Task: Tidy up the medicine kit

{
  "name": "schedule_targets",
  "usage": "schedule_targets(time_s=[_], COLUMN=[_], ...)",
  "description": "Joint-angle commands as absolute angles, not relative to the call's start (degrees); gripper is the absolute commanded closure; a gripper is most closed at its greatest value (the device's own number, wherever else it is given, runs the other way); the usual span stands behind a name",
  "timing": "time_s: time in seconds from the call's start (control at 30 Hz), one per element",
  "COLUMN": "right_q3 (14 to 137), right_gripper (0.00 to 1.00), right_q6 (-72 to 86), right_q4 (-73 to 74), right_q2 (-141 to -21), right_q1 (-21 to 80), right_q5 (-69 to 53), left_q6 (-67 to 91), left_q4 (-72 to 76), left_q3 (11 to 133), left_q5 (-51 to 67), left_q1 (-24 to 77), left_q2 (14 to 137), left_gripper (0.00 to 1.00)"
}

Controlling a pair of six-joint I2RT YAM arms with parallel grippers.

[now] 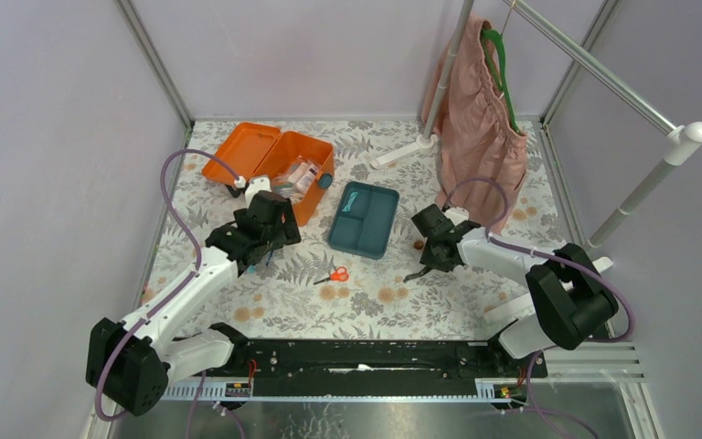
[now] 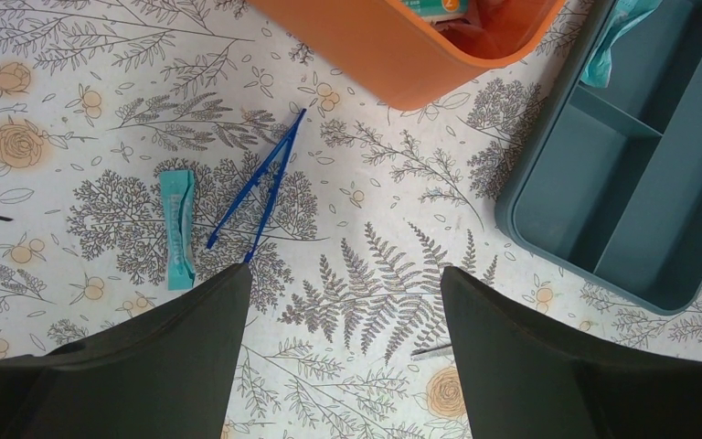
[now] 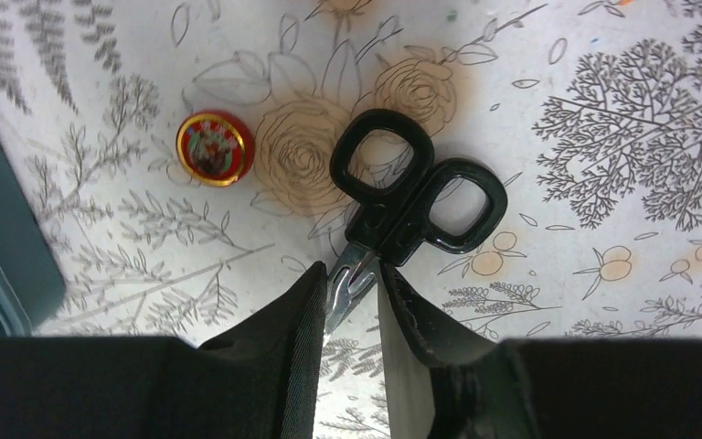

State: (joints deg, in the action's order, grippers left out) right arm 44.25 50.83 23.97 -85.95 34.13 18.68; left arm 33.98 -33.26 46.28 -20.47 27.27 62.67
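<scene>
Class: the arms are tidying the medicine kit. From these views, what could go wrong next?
The right gripper flanks only the thin blades of the black scissors; the handles may swing or slip on lifting. Swinging, they could knock the red tin nearby. The left gripper, open above the flat blue tweezers, may miss them or catch the teal packet alongside.

Floral worktop (image 1: 375,302) seen from above. One orange medicine kit (image 1: 247,151), lid open, sits upper left of the frame; the packets inside are too small to count. One teal insert tray (image 1: 364,219) lies at centre. Two pairs of scissors: one orange-handled pair (image 1: 334,274) and one black-handled pair (image 3: 411,197). One blue tweezers (image 2: 260,183). Two teal sachets (image 2: 178,229). One small round red tin (image 3: 213,148). One pink garment (image 1: 475,137) on one green hanger (image 1: 501,69), upper right. Two robot tools: the left tool (image 2: 345,274) and the right tool (image 3: 352,274).
</scene>
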Motion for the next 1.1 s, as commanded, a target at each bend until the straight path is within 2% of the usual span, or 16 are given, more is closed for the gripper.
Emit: schedule_targets(time_s=[0.0,0.13,0.17,0.23,0.27,0.37,0.5,0.63,0.87,1.0,1.07], right_q3=[42.11,43.88,44.36,44.7,44.62,43.61,42.89,43.09,43.25,43.45,43.72], right_gripper=[0.68,0.68,0.64,0.44,0.4,0.37,0.43,0.54,0.57,0.73,0.79], right_q6=[36.53,30.98,30.71,31.4,32.02,35.57,41.13,45.41,45.94,44.75,43.77], right_q4=[21.06,23.15,23.72,24.48,24.56,24.19,24.92,25.58,26.31,26.88,26.89], right_q2=[-83.13,-83.2,-83.37,-83.13,-82.7,-80.82,-80.72,-84.17,-88.02,-88.91,-89.18], right_q1=[34.45,34.5,34.52,34.49,34.46,34.46,34.46,34.48,34.51,34.48,34.51], right_q5=[14.71,14.73,15.15,15.43,15.2,14.69,15.24,15.11,15.6,16.85,17.29], left_q6=[34.42,34.99,35.06,35.03,34.99,34.79,34.72,34.76,34.53,34.78,34.76], left_q4=[-31.57,-31.57,-31.63,-31.59,-31.63,-31.57,-31.59,-31.6,-31.58,-31.61,-31.63], left_q3=[45.02,44.82,44.9,45.1,45.13,45.19,44.89,44.8,44.83,44.74,44.92], left_q5=[-19.91,-19.24,-19.05,-18.99,-18.99,-19.22,-19.43,-19.0,-19.42,-19.35,-19.29], left_q1=[26.89,26.89,26.89,26.89,26.89,26.87,26.89,26.89,26.85,26.85,26.89], left_q2=[61.45,61.71,61.84,62.04,61.98,61.56,61.24,61.68,61.28,61.41,61.67], left_gripper=[0.17,0.17,0.17,0.17,0.17,0.17,0.17,0.17,0.17,0.17,0.17])
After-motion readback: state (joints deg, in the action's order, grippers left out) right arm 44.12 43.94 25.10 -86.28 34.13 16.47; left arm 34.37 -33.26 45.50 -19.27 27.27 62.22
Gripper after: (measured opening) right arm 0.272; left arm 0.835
